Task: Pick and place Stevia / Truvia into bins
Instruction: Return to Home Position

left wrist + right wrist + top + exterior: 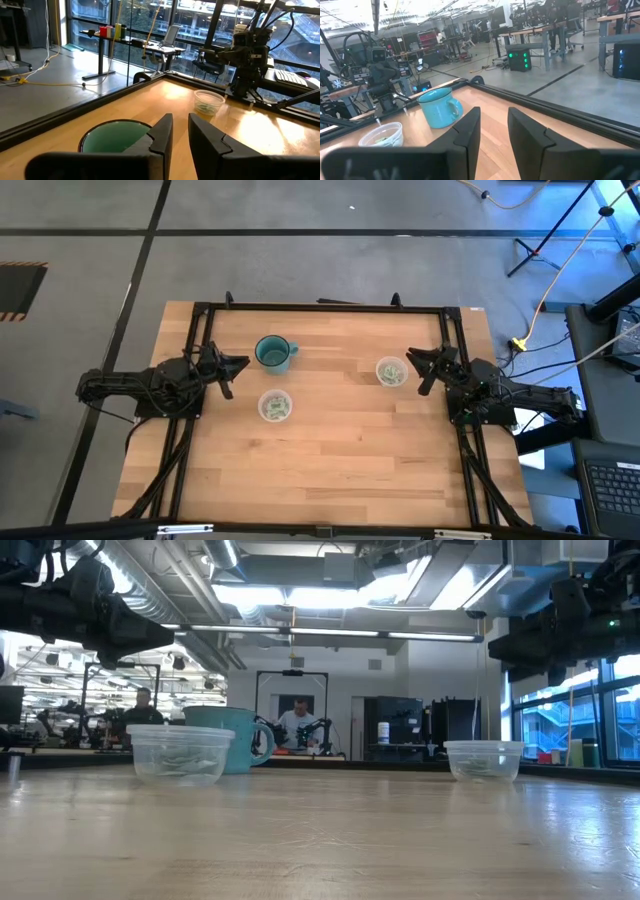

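Note:
Two clear plastic cups stand on the wooden table: one (275, 406) near the middle left, one (391, 372) at the right. Each holds white-and-green sachets (391, 374); I see no sachets lying loose on the table. My left gripper (238, 378) is open and empty above the table's left side, beside the teal mug (272, 353). My right gripper (415, 372) is open and empty just right of the right cup. The left wrist view shows the right cup (209, 102). The right wrist view shows the left cup (382, 136).
The teal mug with a handle stands upright behind the left cup, toward the far edge. A black frame (320, 307) runs along the table's far, left and right edges. In the low view, people (298, 725) sit in the room beyond the table.

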